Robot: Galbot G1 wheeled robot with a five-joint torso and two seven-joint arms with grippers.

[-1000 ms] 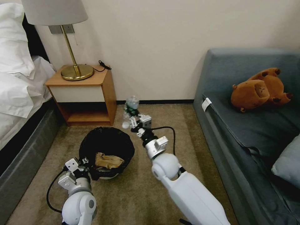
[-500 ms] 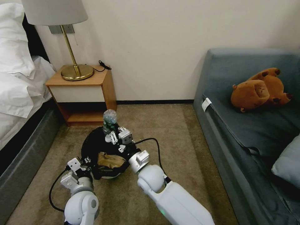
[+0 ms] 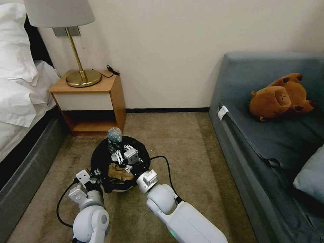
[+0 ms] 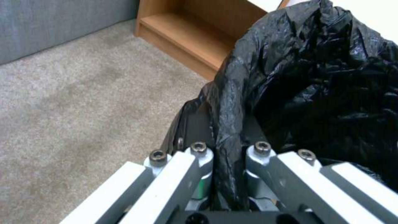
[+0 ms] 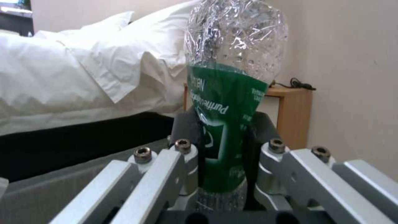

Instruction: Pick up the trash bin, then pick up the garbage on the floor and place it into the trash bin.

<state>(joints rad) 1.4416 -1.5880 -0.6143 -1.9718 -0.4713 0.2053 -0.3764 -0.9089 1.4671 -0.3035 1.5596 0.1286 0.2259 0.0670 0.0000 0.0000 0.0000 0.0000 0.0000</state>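
While crinkled bag [image 4: 315, 77] sags, bottle [image 5: 232, 93] stays crumpled

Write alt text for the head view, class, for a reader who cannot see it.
The right end effector holds a green-labelled plastic bottle above the black-lined trash bin, while the left end effector grips the bin's near rim. A brown paper bag lies inside; a nightstand stands behind on the carpet.
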